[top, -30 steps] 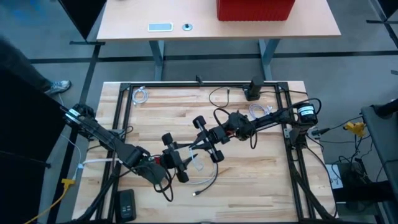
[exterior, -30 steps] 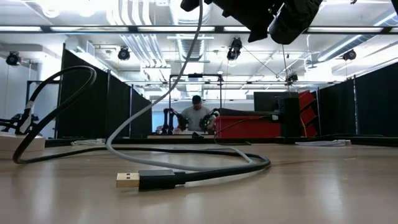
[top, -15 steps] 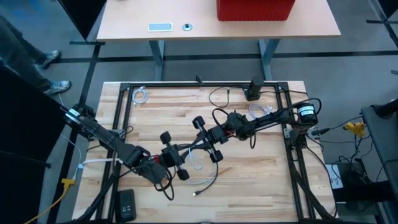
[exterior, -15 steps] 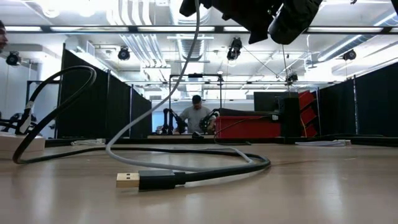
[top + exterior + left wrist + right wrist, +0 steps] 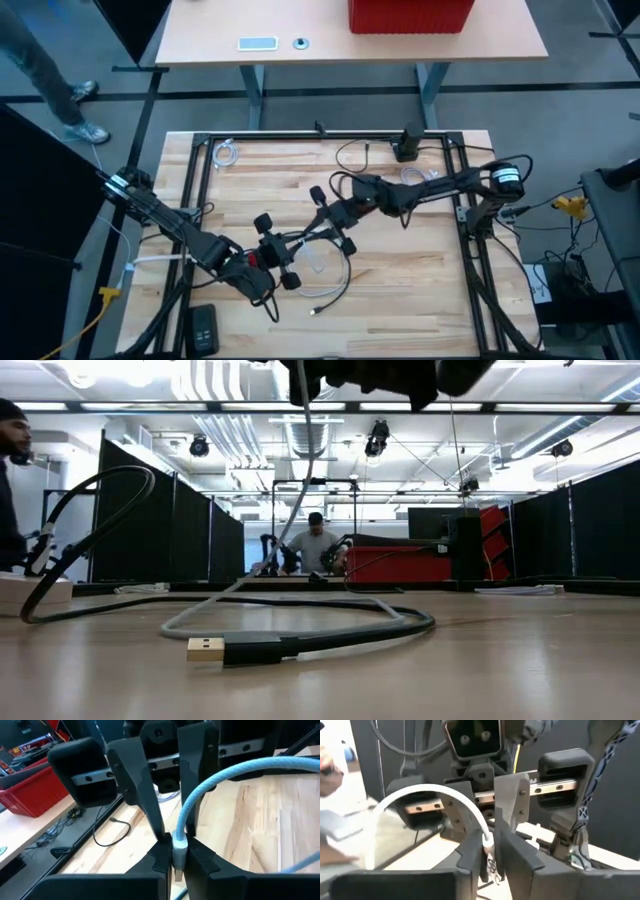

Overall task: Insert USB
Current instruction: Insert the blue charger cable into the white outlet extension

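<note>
Left gripper (image 5: 268,252), high view: it sits at lower centre of the frame, meeting the right gripper (image 5: 327,215) just above and to its right. A pale cable (image 5: 318,262) loops on the wooden table (image 5: 420,290) between and below them. Finger state is not legible from here.

Low view: a dark cable (image 5: 330,632) lies across the tabletop, ending in a gold-coloured USB plug (image 5: 206,649) at lower left centre. A grey strand (image 5: 300,470) rises from the table to the dark gripper mass at the top edge. That plug lies free; nothing touches it.

Left wrist view: the left gripper (image 5: 175,855) is clenched on the pale connector end (image 5: 179,847) of a light blue cable (image 5: 220,780); the cable arcs up and away to the right. The other arm's fingers stand directly opposite.

Right wrist view: the right gripper (image 5: 489,851) has a white cable end (image 5: 489,855) between its fingers. Whether they clamp it or have begun to ease, I cannot tell.

Handling assessment: the cable is judged light and limp, and will sag and swing if held along its run. The connector shell is the only stiff part, short and smooth, so liable to twist in the pads. Hold should be on the shell's flat faces, close behind the metal tip, keeping it square to its mate.
</note>
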Robot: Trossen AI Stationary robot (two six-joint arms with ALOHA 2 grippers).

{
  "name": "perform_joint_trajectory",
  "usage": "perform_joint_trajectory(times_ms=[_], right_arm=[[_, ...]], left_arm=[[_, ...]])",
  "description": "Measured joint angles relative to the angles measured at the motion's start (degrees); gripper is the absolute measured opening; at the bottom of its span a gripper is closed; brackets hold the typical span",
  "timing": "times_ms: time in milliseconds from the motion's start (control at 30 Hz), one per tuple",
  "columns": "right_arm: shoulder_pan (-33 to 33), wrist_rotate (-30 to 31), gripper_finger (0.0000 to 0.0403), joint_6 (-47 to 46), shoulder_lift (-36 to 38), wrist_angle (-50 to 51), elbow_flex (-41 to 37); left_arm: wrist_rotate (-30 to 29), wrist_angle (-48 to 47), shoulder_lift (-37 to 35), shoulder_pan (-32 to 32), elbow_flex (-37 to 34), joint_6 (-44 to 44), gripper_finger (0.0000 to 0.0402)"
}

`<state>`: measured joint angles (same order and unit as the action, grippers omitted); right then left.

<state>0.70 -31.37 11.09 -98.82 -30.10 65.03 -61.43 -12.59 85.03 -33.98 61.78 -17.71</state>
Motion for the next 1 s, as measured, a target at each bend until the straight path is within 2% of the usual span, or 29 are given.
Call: perform_joint_trajectory(times_ms=[100,267,700,1000], right_arm=[[0.0,-0.3,0.0080,1.6,-0.3,5.2,2.5],[-0.2,-1.3,0.0091,2.0,-0.3,6.0,3.0],[-1.3,-1.3,0.0054,4.8,-0.3,5.8,4.0],[-1.3,-0.4,0.0062,5.6,-0.3,6.3,4.1]], left_arm=[[0.1,-0.8,0.0,0.0,0.0,-0.7,0.0017],[0.1,-2.5,0.0,0.0,0.0,-3.0,0.0017],[0.2,-3.3,0.0,0.0,0.0,-3.4,0.0017],[-0.1,-3.5,0.0,0.1,-0.1,-3.6,0.0017]])
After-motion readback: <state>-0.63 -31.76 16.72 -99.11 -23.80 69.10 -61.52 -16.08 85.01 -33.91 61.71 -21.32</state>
